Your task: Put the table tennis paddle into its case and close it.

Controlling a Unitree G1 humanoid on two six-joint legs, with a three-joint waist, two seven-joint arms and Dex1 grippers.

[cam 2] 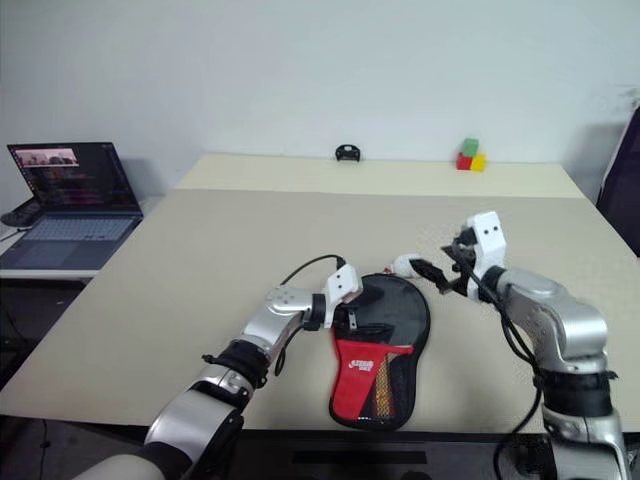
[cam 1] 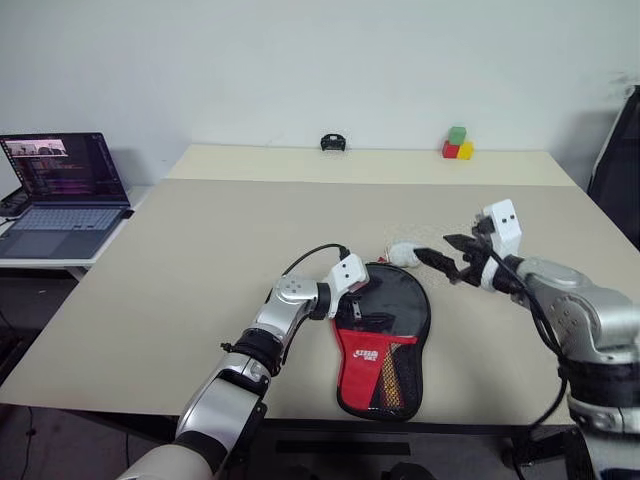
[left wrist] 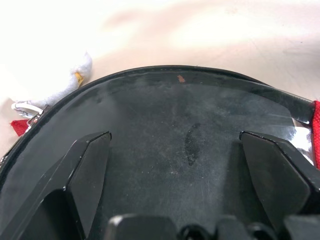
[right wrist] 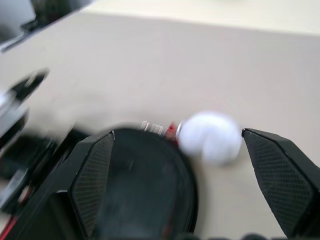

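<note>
**Case lying near table's front edge, both grippers released around its round end**

Case (cam 1: 383, 340) is lying flat on the table (cam 1: 200, 260), near the front edge, round end pointing to 12 o'clock, red panel toward 6. Paddle is not separately visible; judging it is already sitting inside the case, cannot confirm. Black round surface under the left wrist camera could be rubber face or fabric, can't tell which.

Left gripper (cam 1: 352, 300) is hovering at the case's 9–10 o'clock edge, fingers spread wide, grasping nothing; its wrist view is looking across the dark round surface between the two fingers (left wrist: 85, 175). Right gripper (cam 1: 450, 262) is hanging at the case's 1–2 o'clock, jaws also wide apart, empty, aiming toward a white fluffy tag (cam 1: 403, 254) sitting just beside the case's top rim. A small metal piece with a red tab (right wrist: 157, 128) is showing next to that white thing, probably the zipper pull, judging only.

Step in hand: likely the closing stage. Next move calls for the right gripper pinching the pull or tag while the left is pinning the case down, then running the zip around the rim.

Writing: white lettering on the red panel (cam 1: 365, 354), too small to read. Laptop (cam 1: 62, 195) sitting at 9 o'clock, screen text unreadable.
</note>
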